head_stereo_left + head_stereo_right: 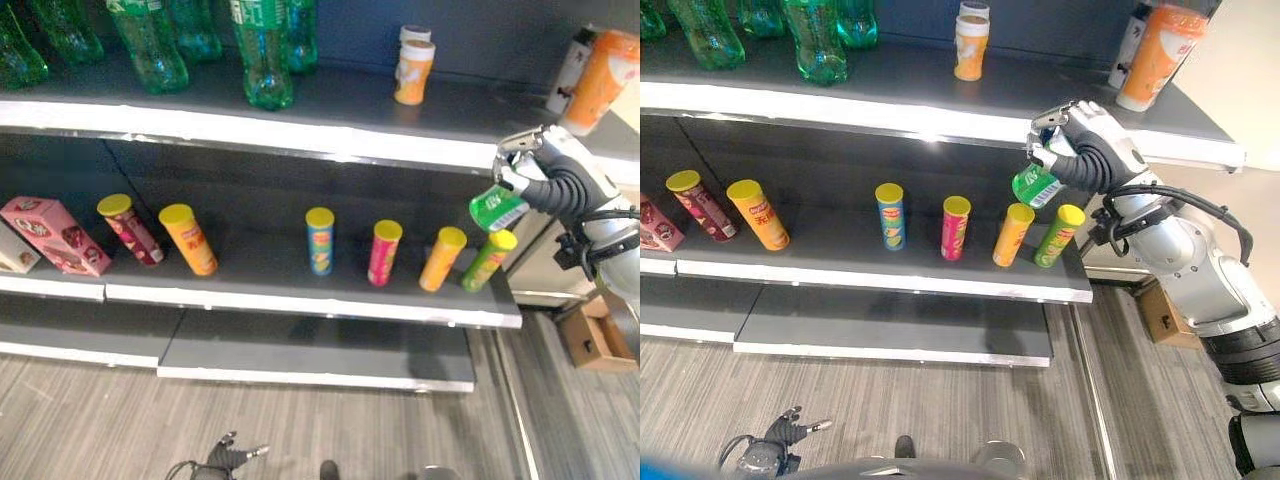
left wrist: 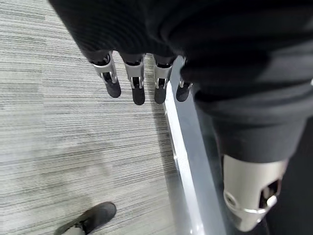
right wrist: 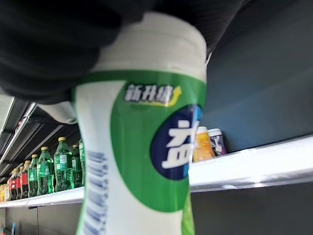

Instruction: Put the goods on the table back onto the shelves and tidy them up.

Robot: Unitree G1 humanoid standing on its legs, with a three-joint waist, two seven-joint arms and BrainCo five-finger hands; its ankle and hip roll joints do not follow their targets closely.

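Note:
A green-and-white small container (image 1: 497, 208) hangs tilted in front of the right end of the shelves, just below the top shelf's white front edge (image 1: 300, 135). My right hand (image 1: 1090, 150) is shut on it, and the container (image 3: 142, 147) shows up close in the right wrist view. It sits above the rightmost chip cans, a yellow one (image 1: 442, 258) and a green one (image 1: 487, 260), on the middle shelf (image 1: 300, 295). My left hand (image 1: 780, 435) hangs low near the floor with straight fingers (image 2: 137, 85) and holds nothing.
Several green bottles (image 1: 262, 50) stand on the top shelf, with a small orange-and-white container, a small dark purple one and a big orange bottle (image 1: 603, 80) at its right end. More chip cans (image 1: 320, 240) and a pink box (image 1: 55, 235) line the middle shelf. A cardboard box (image 1: 595, 335) lies on the floor at right.

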